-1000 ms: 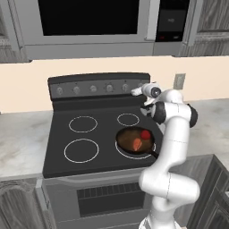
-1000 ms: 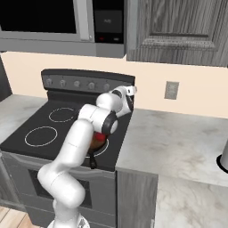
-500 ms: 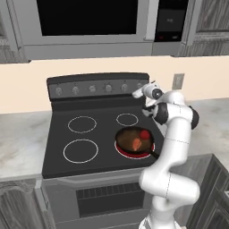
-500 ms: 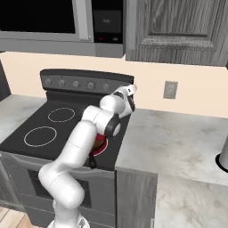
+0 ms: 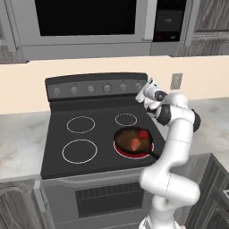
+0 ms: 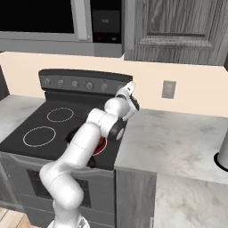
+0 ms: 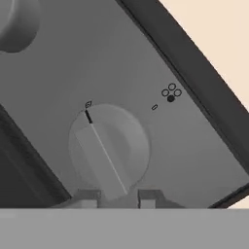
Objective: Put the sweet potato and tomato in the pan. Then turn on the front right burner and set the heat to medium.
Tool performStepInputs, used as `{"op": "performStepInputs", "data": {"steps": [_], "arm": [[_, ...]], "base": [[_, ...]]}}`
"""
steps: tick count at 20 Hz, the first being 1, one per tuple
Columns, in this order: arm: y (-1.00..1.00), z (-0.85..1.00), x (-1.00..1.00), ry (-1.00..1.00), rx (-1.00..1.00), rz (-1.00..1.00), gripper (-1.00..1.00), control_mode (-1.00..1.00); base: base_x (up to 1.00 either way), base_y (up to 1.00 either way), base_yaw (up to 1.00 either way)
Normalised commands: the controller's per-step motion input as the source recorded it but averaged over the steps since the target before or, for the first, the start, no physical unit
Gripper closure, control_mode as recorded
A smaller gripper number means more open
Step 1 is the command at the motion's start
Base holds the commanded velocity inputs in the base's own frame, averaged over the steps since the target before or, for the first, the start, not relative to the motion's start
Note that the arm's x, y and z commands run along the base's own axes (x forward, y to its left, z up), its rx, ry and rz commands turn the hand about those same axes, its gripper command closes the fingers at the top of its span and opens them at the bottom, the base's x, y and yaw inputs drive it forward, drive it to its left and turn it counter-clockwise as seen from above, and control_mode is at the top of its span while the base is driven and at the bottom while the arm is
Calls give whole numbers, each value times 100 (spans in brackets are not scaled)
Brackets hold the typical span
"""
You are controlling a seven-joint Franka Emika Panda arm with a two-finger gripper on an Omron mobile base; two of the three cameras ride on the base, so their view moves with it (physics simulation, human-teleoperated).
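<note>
**Gripper up on the stove knob, veggies already in the pan**

So the pan (image 5: 132, 139) sits on the front right burner (image 5: 134, 151) of the black glass stovetop (image 5: 58, 161), over toward the stovetop's front right corner. The burner glows red around the pan's rim. Inside the pan there's the tomato (image 5: 143, 133) at the back right and the sweet potato (image 5: 135, 144) just in front of it, the two close together (can't tell if they actually touch). The pan's short black handle pokes out toward the stovetop's front right edge.

The white arm reaches up over the right edge of the stove to the back control panel (image 5: 96, 87), and the gripper (image 5: 144, 93) is at the panel's right end, right at the last knob. In the right base view the gripper (image 6: 126, 90) sits at that same end of the panel.

From the hand view, the grey knob (image 7: 108, 146) is dead ahead, with its raised bar running diagonally and a black pointer mark at the upper left of the dial. The gripper (image 7: 117, 198) has its two fingertips (image 7: 88, 198) at the lower end of that bar, jaws pinched in on it. A little four-circle burner icon (image 7: 170, 93) sits on the panel beside the knob, with one dot filled in.

The other three burners are unlit white outlines.
</note>
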Motion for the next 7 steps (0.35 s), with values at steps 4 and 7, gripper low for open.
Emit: {"op": "performStepInputs", "data": {"steps": [4,7], "arm": [[29,-13,34,-1,-57,31,100,-100],[47,-4,40,0,-62,28,100,-100]], "base": [[0,0,0],[0,0,0]]}}
